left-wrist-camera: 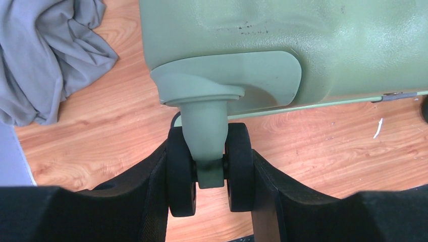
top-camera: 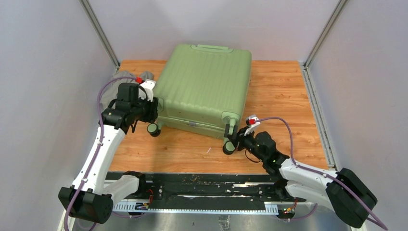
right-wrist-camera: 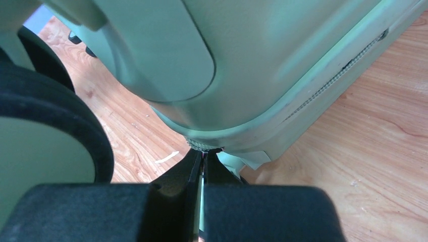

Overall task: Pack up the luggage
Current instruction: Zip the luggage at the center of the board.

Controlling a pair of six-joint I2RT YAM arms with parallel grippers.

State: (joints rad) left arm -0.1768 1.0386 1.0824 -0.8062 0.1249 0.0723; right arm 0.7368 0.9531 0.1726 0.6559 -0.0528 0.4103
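Luggage (top-camera: 204,86) was seen from above, closed and laid flat mid-worktop (top-camera: 288,96), with the left hand (top-camera: 153,111) at its near-left corner and the right hand (top-camera: 236,139) at its near-right corner. From the left wrist, a black twin wheel (left-wrist-camera: 239,166) was pinched between the fingers (left-wrist-camera: 151,201). From the right wrist, the fingers (right-wrist-camera: 192,171) were pressed together at the zipper seam (right-wrist-camera: 333,80).

Luggage (left-wrist-camera: 282,30) and grey cloth (left-wrist-camera: 45,55) edge-cropped

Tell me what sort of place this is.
Probably a robot test cell, not a home: plain pale walls on metal posts enclose a wooden table, a left arm and right arm are mounted at its near edge, and a green suitcase lies on it.
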